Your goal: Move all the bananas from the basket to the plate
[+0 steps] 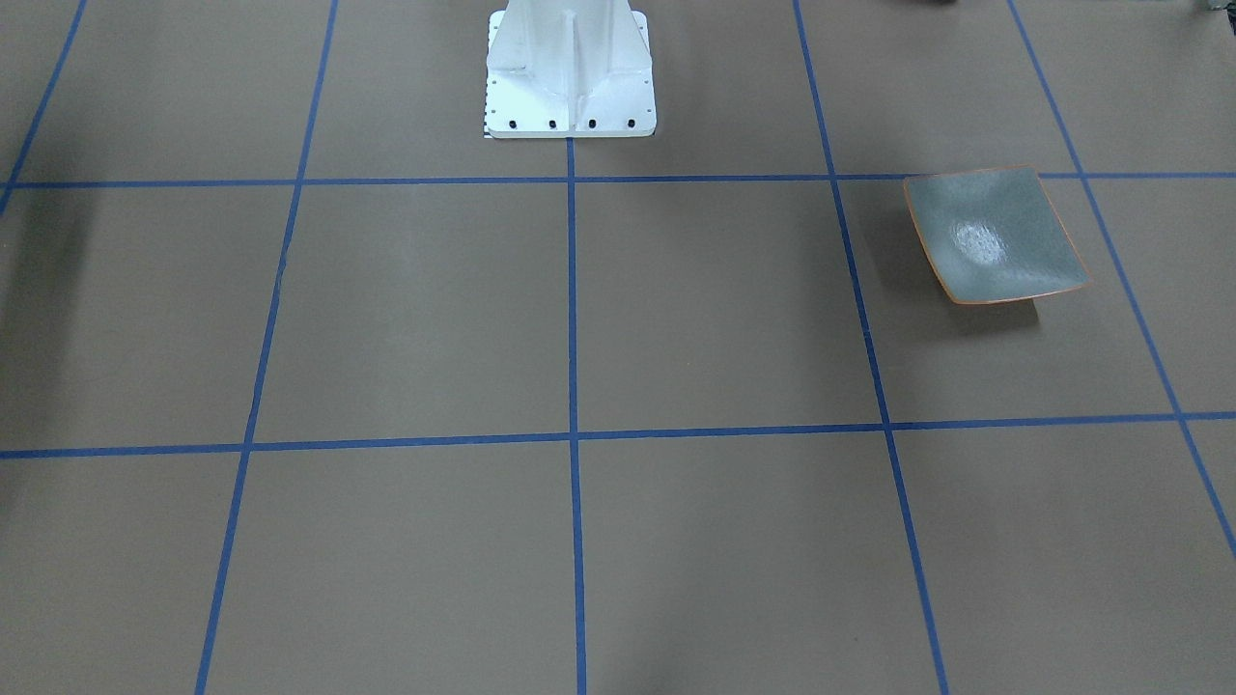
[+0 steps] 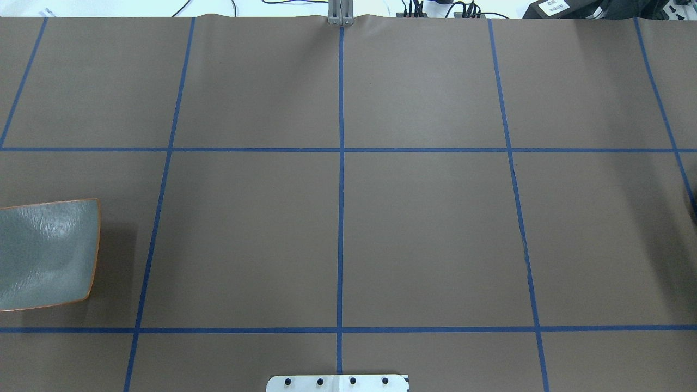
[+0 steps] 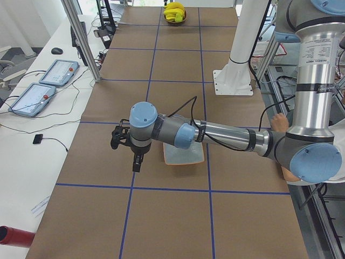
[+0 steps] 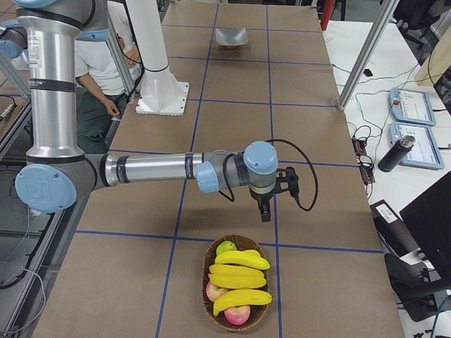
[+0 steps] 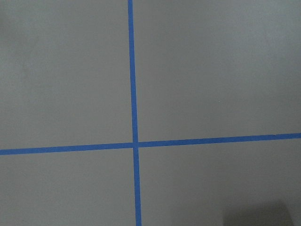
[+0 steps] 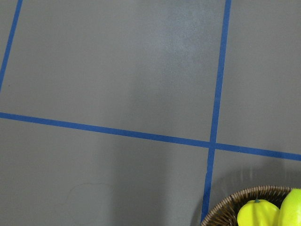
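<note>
Four yellow bananas [image 4: 239, 276] lie in a wicker basket [image 4: 208, 259] at the near end of the exterior right view, over red apples and a green fruit. The basket's rim [image 6: 235, 206] and yellow-green fruit peek into the right wrist view's corner. My right gripper [image 4: 264, 210] hangs just beyond the basket, over bare table; I cannot tell if it is open or shut. The grey-green plate [image 1: 995, 236] [image 2: 46, 253] [image 4: 231, 36] holds nothing. My left gripper [image 3: 137, 164] hangs beside the plate [image 3: 186, 156]; whether it is open or shut I cannot tell. The far basket [image 3: 175, 13] shows too.
The white robot pedestal [image 1: 570, 72] [image 2: 337, 383] stands mid-table at the robot's edge. Blue tape lines grid the brown table [image 5: 134, 143]. A person [image 4: 106, 63] stands behind the pedestal, a hand [image 3: 278, 121] near the left arm. Metal posts [image 3: 81, 38] rise along the operators' side.
</note>
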